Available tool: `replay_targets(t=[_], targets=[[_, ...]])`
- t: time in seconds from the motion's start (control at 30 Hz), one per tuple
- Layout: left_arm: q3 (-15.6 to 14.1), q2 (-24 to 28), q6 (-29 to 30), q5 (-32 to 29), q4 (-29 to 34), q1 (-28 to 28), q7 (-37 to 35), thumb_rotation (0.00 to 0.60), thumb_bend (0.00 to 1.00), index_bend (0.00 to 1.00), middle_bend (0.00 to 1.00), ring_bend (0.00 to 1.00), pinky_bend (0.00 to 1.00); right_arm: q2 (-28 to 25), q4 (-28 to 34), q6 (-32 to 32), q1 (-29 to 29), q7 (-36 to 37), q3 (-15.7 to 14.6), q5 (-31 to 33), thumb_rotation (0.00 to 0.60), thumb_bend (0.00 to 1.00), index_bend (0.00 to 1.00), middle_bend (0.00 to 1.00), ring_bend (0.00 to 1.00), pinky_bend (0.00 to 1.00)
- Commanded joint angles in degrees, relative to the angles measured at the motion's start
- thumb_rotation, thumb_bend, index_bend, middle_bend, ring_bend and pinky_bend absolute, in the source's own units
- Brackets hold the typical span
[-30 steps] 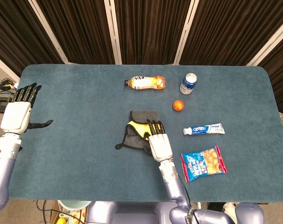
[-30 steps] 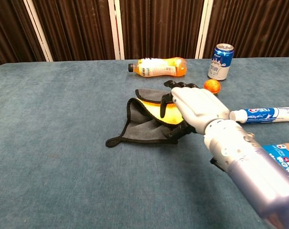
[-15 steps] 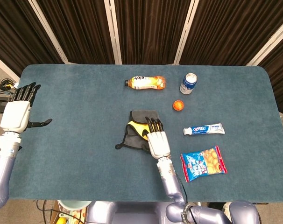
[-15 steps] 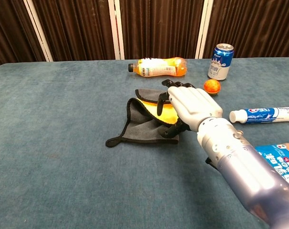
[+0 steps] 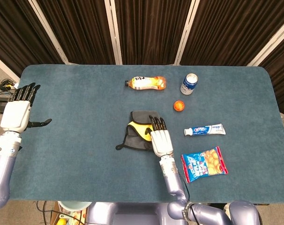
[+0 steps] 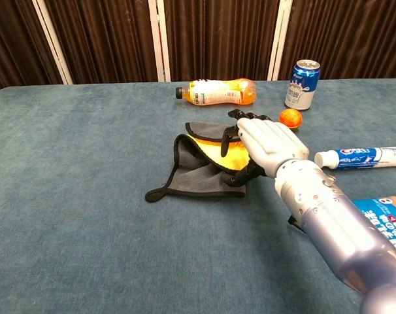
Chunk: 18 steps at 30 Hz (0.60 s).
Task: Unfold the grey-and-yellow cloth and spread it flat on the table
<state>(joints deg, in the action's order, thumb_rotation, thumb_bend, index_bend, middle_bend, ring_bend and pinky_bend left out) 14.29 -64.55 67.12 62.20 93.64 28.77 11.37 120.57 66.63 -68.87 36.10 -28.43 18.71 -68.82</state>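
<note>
The grey-and-yellow cloth [image 5: 135,133] lies folded and bunched at the table's middle, grey outside with a yellow lining showing and a strap trailing to the left [image 6: 201,176]. My right hand [image 5: 161,140] lies palm down over the cloth's right edge, fingers bent down over the yellow part [image 6: 266,144]. Its thumb touches the cloth's lower right edge; I see no fold lifted. My left hand [image 5: 18,112] hovers by the table's far left edge, fingers spread, holding nothing. It does not show in the chest view.
An orange drink bottle [image 5: 146,83] lies behind the cloth. A blue can [image 5: 189,84] and a small orange ball [image 5: 179,105] sit at the back right. A toothpaste tube [image 5: 205,129] and a snack bag [image 5: 204,164] lie right of my right hand.
My right hand has slid a little to the right along the cloth's edge after first shifting left. The cloth keeps nearly the same shape. The left hand has barely moved.
</note>
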Motion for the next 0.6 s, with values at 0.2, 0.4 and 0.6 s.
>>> replay_targets(t=[0.2,0.4,0.6], targets=[[0.0,0.0,0.1,-0.2,-0.1,0.1,0.2,0.600,0.05,0.00,0.00,0.00,0.06,0.0,-1.3,-0.2,0.4,2.0,0.2,-0.3,0.600,0.44,0.52,0.06,0.00,0.00],[-0.1,-0.1,0.1,-0.2,-0.1,0.1,0.4,0.600,0.05,0.00,0.00,0.00,0.06,-0.6,-0.8,-0.5,0.5,2.2,0.0,-0.8,0.600,0.49,0.56,0.07,0.00,0.00],[-0.2,-0.1,0.2,-0.1,0.1,0.1,0.6,0.600,0.05,0.00,0.00,0.00,0.06,-1.4,-0.2,-1.0,0.4,2.1,0.0,-0.9,0.600,0.52,0.61,0.10,0.00,0.00]])
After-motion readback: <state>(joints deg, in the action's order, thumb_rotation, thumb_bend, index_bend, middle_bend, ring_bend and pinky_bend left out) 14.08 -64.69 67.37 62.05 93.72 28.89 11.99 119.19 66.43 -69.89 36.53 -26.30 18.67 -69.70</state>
